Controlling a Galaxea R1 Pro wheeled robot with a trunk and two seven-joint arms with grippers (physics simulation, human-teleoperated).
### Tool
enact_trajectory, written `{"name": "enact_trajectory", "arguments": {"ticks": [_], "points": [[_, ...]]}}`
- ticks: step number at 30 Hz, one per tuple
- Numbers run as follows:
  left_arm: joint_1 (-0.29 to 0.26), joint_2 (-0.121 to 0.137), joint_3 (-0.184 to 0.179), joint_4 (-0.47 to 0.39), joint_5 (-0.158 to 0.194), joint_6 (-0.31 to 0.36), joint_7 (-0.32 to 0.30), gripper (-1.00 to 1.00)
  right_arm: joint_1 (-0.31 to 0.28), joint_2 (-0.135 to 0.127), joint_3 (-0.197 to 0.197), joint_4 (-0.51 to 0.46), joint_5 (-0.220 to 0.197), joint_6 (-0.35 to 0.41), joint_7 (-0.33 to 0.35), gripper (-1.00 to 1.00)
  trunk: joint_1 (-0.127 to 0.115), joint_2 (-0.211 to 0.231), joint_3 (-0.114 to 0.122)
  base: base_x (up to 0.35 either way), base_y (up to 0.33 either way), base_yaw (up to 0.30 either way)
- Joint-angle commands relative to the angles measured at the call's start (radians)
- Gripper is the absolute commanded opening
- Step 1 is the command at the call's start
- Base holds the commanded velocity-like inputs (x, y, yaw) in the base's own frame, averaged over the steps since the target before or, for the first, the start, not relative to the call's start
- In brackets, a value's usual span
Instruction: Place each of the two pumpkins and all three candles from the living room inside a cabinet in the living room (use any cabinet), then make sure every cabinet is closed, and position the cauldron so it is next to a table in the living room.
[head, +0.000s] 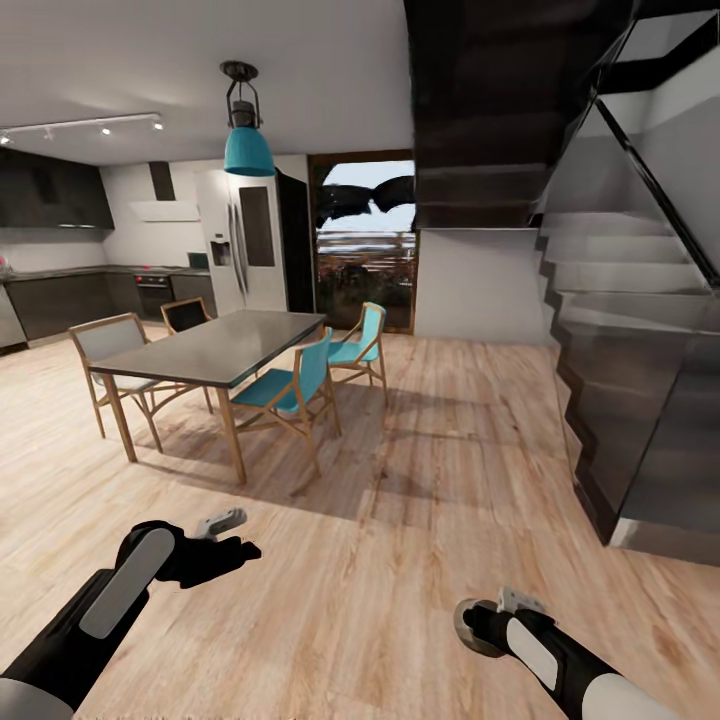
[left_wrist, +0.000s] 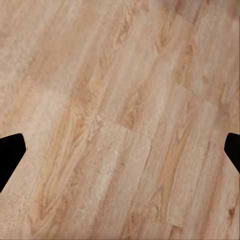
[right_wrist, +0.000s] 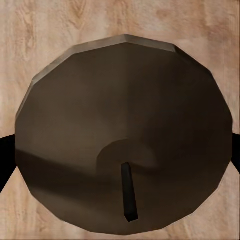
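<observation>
My right gripper (head: 478, 625) is shut on a candle (head: 466, 630), held low over the wooden floor. In the right wrist view the candle (right_wrist: 125, 130) is a dark-brown stubby cylinder seen from above, with a short black wick. It sits between the two black fingertips (right_wrist: 4, 162) of the right gripper (right_wrist: 120, 157). My left gripper (head: 228, 550) hangs over the bare floor. In the left wrist view the left gripper (left_wrist: 120, 155) is open, its fingertips (left_wrist: 10, 155) wide apart with nothing between them. The pumpkins, cabinet, cauldron and living-room table are out of view.
A dark dining table (head: 215, 345) with wooden legs stands ahead to the left, ringed by teal, grey and black chairs (head: 290, 390). A dark staircase (head: 620, 330) rises on the right. The kitchen (head: 60, 290) and a glass door (head: 365, 240) lie beyond. Wooden floor (head: 430, 470) stretches between them.
</observation>
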Motion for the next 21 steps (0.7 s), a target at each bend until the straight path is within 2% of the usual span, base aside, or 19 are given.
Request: {"name": "enact_trajectory", "arguments": {"ticks": [1,8,12,21], "points": [[-0.001,0.000,-0.002,-0.001,0.010,0.000,0.010,1.00,0.000,-0.002,0.008,-0.004,-0.009,0.003,-0.009,-1.00,0.000,-0.001,-0.001,0.000,0.000,0.287],[-0.001,0.000,-0.002,0.000,0.010,0.000,0.010,1.00,0.000,-0.002,0.008,-0.004,-0.009,0.003,-0.010,-1.00,0.000,-0.001,-0.001,0.000,0.000,0.287],[-0.001,0.000,0.028,0.000,0.010,0.000,0.010,1.00,0.000,-0.002,0.008,-0.004,-0.009,0.003,-0.010,-1.00,0.000,-0.001,-0.001,0.000,0.000,0.287],[0.000,0.000,0.040,0.000,0.010,0.000,0.010,1.00,0.000,-0.002,0.008,-0.004,-0.009,0.003,-0.009,-1.00,0.000,-0.001,-0.001,0.000,0.000,0.287]]}}
